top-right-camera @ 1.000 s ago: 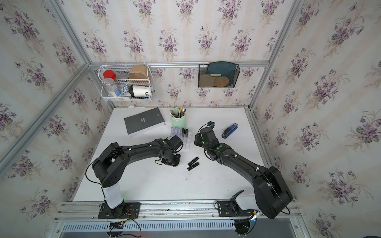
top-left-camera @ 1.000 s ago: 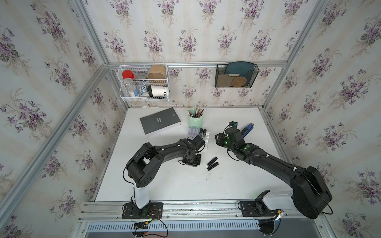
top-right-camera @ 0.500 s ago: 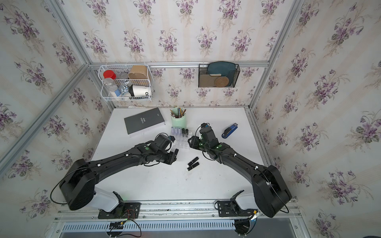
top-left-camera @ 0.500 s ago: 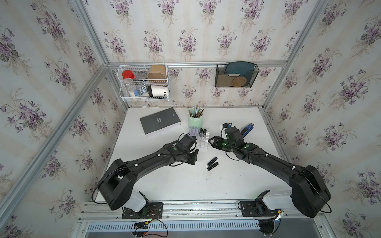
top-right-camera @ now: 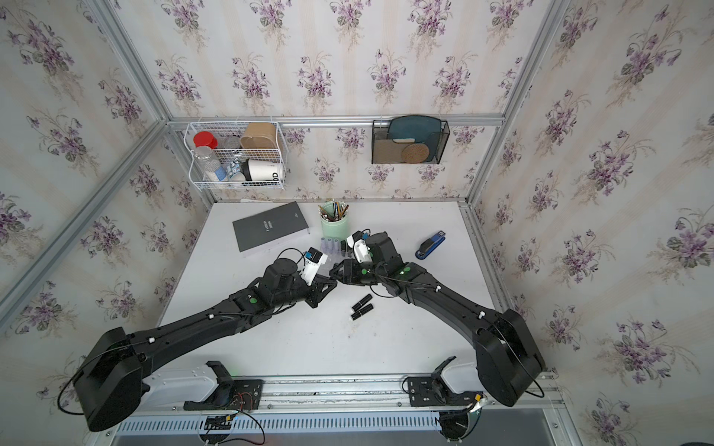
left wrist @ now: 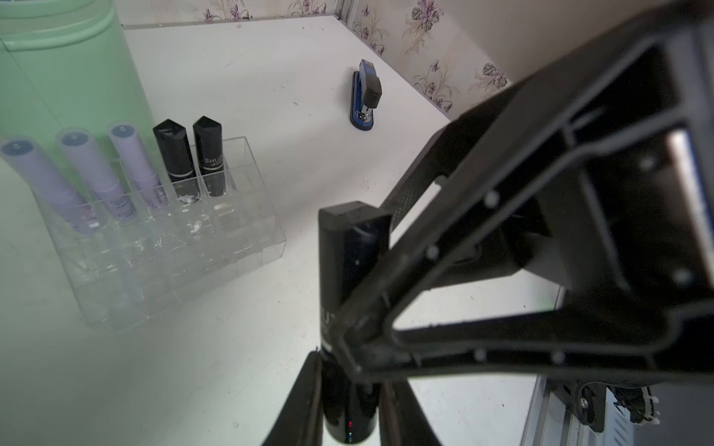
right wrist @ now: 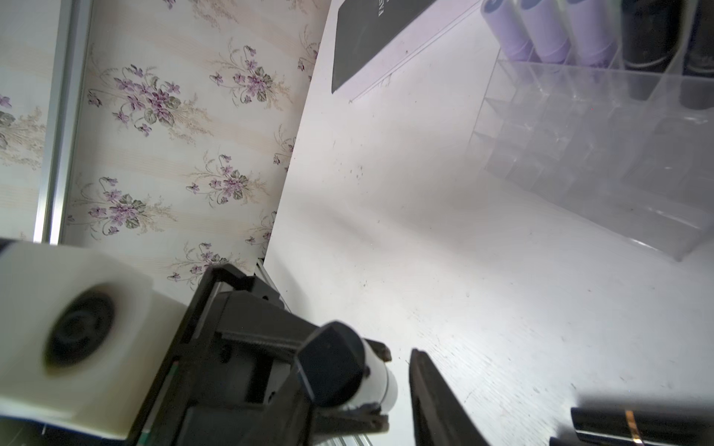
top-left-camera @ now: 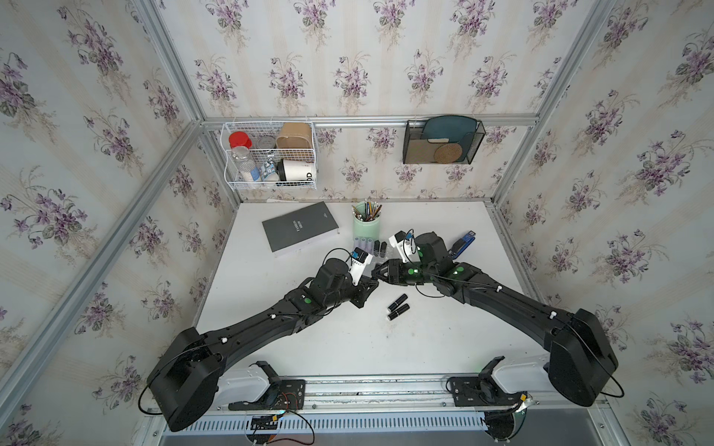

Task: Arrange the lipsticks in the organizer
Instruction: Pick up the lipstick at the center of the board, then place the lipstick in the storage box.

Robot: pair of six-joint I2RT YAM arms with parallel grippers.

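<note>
Above the table (top-left-camera: 309, 340), near the organizer (left wrist: 232, 247), we are gripping a black lipstick (left wrist: 347, 262) in the left gripper (left wrist: 349, 394). We are holding the right gripper (top-left-camera: 378, 271) open around its cap, one finger (right wrist: 425, 386) clear of it. Three lilac lipsticks (left wrist: 100, 173) and two black lipsticks (left wrist: 193, 158) are standing in the organizer's row nearest the green cup (top-left-camera: 366, 228); two more (top-left-camera: 398, 307) are lying on the table.
</note>
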